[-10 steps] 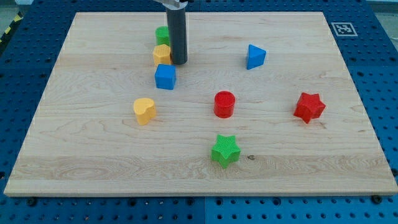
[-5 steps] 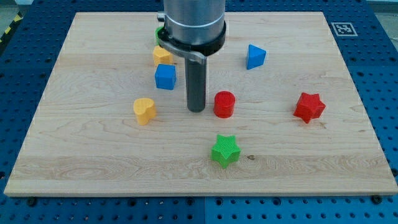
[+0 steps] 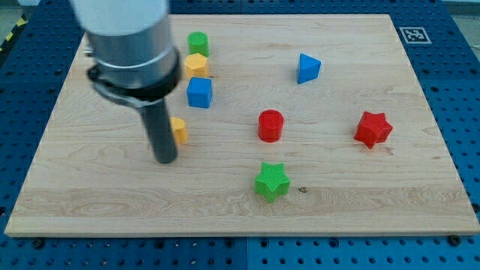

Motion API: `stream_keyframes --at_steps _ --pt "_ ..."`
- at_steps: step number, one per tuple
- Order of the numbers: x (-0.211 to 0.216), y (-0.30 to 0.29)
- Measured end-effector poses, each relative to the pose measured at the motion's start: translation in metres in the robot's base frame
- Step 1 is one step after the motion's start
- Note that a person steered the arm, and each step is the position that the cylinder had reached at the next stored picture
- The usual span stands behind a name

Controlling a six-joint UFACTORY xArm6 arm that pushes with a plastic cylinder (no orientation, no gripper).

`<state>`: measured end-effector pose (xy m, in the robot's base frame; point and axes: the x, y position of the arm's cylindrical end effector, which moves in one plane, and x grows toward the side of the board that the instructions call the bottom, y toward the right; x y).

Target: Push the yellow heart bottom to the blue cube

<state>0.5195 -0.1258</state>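
The yellow heart (image 3: 179,130) lies left of the board's middle, mostly hidden behind my rod. My tip (image 3: 165,159) rests on the board just below and left of the heart, close to it. The blue cube (image 3: 199,92) sits above and to the right of the heart, apart from it.
A yellow block (image 3: 196,64) and a green block (image 3: 198,43) sit above the blue cube. A blue triangular block (image 3: 307,67) is at upper right, a red cylinder (image 3: 271,125) in the middle, a red star (image 3: 373,129) at right, a green star (image 3: 271,181) below the middle.
My tip has moved from beside the yellow block at the top, down past the red cylinder, then left to the lower left of the yellow heart. No block has visibly moved.
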Motion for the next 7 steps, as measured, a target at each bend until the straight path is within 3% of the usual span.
stream_keyframes --at_steps 4,7 --pt "-0.006 -0.017" --pt "-0.028 0.044"
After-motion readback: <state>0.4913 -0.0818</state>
